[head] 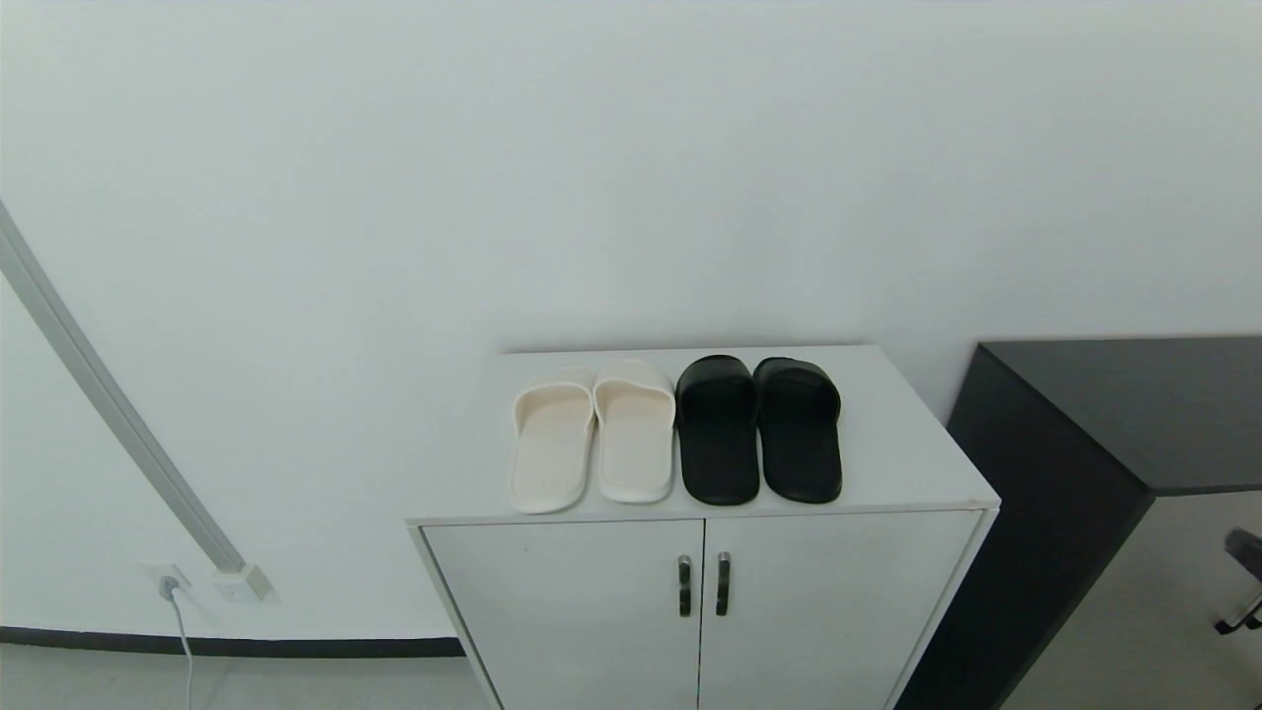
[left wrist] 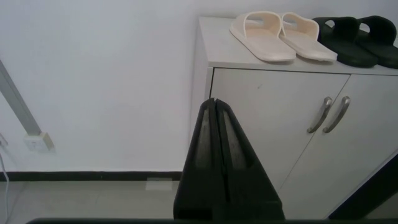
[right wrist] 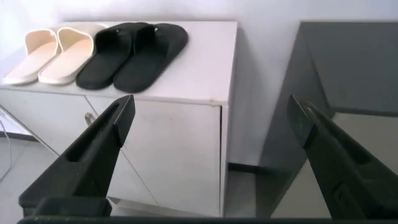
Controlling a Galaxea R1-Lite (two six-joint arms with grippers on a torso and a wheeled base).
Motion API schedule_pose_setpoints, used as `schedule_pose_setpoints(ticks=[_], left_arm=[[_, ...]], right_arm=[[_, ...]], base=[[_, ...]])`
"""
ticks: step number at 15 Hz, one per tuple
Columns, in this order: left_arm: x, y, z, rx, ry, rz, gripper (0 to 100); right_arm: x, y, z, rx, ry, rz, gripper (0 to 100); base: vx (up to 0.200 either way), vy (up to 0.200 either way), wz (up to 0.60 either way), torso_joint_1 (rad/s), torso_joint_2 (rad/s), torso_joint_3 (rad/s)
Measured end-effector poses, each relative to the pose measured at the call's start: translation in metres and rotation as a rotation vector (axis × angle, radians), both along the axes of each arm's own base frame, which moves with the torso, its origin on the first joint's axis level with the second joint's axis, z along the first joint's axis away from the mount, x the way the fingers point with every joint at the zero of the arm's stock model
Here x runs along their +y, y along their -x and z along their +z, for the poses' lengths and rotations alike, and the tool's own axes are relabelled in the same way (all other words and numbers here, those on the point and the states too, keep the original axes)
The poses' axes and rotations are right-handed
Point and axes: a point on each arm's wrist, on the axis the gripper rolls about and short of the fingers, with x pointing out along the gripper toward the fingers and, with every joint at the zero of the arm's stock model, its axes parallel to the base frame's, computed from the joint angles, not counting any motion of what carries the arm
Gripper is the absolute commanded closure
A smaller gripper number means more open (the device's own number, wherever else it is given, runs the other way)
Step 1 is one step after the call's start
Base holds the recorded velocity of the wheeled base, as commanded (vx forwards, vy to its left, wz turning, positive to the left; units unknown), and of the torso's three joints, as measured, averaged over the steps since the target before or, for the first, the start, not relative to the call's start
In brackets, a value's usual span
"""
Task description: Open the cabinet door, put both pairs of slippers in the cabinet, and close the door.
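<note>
A white two-door cabinet (head: 838,602) stands against the wall, both doors shut, with two metal handles (head: 702,584) at the middle seam. On its top lie a cream pair of slippers (head: 592,434) on the left and a black pair of slippers (head: 759,429) on the right, side by side. In the left wrist view my left gripper (left wrist: 215,106) is shut with nothing in it, low and off the cabinet's left front corner (left wrist: 208,65). In the right wrist view my right gripper (right wrist: 211,112) stands wide open before the right door (right wrist: 180,155), short of touching it.
A dark table (head: 1114,424) stands close to the cabinet's right side. A wall socket with a cable (head: 170,584) and a slanted wall duct (head: 99,394) are at the left. A chair base (head: 1242,592) shows at the far right.
</note>
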Motion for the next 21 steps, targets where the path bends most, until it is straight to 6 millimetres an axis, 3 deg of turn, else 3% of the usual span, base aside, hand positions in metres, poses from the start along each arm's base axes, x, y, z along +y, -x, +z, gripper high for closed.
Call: schedule_pose_setpoints(ticks=[3, 6, 12, 16, 21], left_arm=[[0.000, 0.000, 0.000, 0.000, -0.001, 0.000, 100], [0.000, 0.000, 0.000, 0.000, -0.001, -0.001, 100], [0.000, 0.000, 0.000, 0.000, -0.003, -0.001, 100], [0.000, 0.000, 0.000, 0.000, -0.003, -0.001, 100], [0.000, 0.000, 0.000, 0.000, -0.002, 0.000, 100]], right_arm=[[0.025, -0.040, 0.017, 0.029, -0.052, 0.018, 0], [0.064, -0.075, 0.037, 0.033, -0.083, -0.002, 0], [0.139, -0.137, 0.053, 0.037, -0.112, -0.056, 0], [0.182, -0.167, 0.042, 0.047, -0.080, -0.105, 0], [0.224, -0.193, 0.001, 0.099, -0.036, -0.160, 0]], base=[[0.000, 0.000, 0.00, 0.000, 0.00, 0.000], [0.000, 0.000, 0.00, 0.000, 0.00, 0.000], [0.000, 0.000, 0.00, 0.000, 0.00, 0.000], [0.000, 0.000, 0.00, 0.000, 0.00, 0.000], [0.000, 0.000, 0.00, 0.000, 0.00, 0.000]])
